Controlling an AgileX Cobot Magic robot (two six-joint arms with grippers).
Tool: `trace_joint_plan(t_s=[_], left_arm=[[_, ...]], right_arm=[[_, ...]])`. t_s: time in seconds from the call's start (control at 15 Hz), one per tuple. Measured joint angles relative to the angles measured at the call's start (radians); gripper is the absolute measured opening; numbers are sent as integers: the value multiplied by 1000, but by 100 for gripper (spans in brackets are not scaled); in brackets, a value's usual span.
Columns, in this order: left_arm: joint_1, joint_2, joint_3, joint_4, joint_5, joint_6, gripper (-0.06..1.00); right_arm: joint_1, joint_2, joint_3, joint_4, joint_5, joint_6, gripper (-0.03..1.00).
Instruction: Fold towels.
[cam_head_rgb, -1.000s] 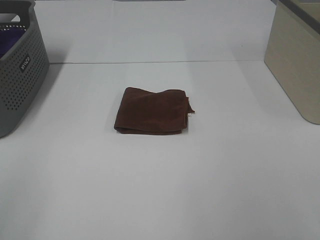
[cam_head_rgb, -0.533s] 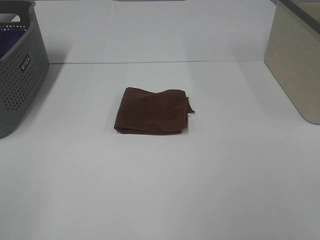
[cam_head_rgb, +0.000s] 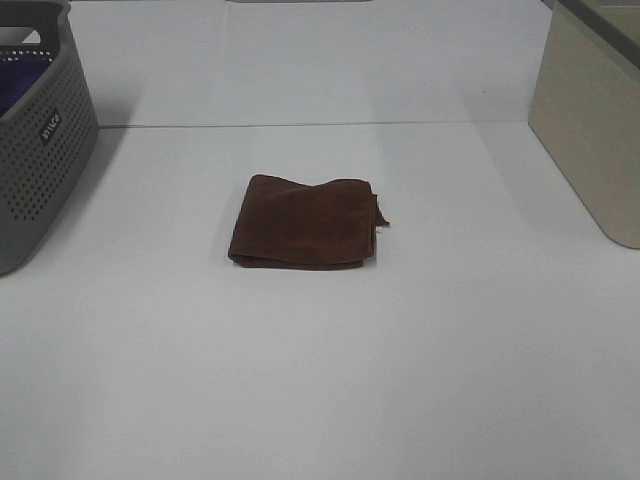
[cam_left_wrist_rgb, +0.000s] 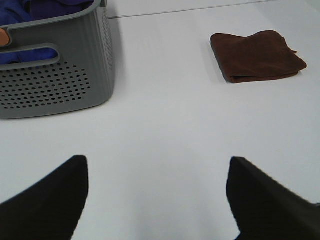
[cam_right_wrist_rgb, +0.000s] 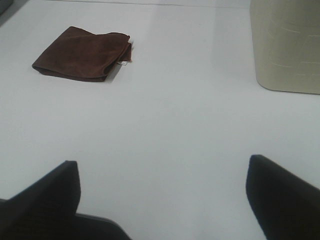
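Observation:
A dark reddish-brown towel (cam_head_rgb: 305, 221) lies folded into a thick rectangle in the middle of the white table. It also shows in the left wrist view (cam_left_wrist_rgb: 256, 55) and the right wrist view (cam_right_wrist_rgb: 83, 53), where a small white tag (cam_right_wrist_rgb: 121, 63) sticks out at its edge. My left gripper (cam_left_wrist_rgb: 157, 200) is open and empty, well back from the towel. My right gripper (cam_right_wrist_rgb: 162, 200) is open and empty, also far from the towel. Neither arm shows in the exterior high view.
A grey perforated basket (cam_head_rgb: 40, 140) stands at the far left and holds a purple cloth (cam_left_wrist_rgb: 35, 10). A beige bin (cam_head_rgb: 600, 120) stands at the far right, also in the right wrist view (cam_right_wrist_rgb: 285, 45).

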Motion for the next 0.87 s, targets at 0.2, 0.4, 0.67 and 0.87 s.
trace_joint_plan(t_s=[0.2, 0.4, 0.67, 0.87], left_arm=[[0, 0, 0, 0, 0, 0, 73], [0, 0, 0, 0, 0, 0, 73], [0, 0, 0, 0, 0, 0, 73], [0, 0, 0, 0, 0, 0, 73]], right_arm=[[0, 0, 0, 0, 0, 0, 85], [0, 0, 0, 0, 0, 0, 85], [0, 0, 0, 0, 0, 0, 85], [0, 0, 0, 0, 0, 0, 85]])
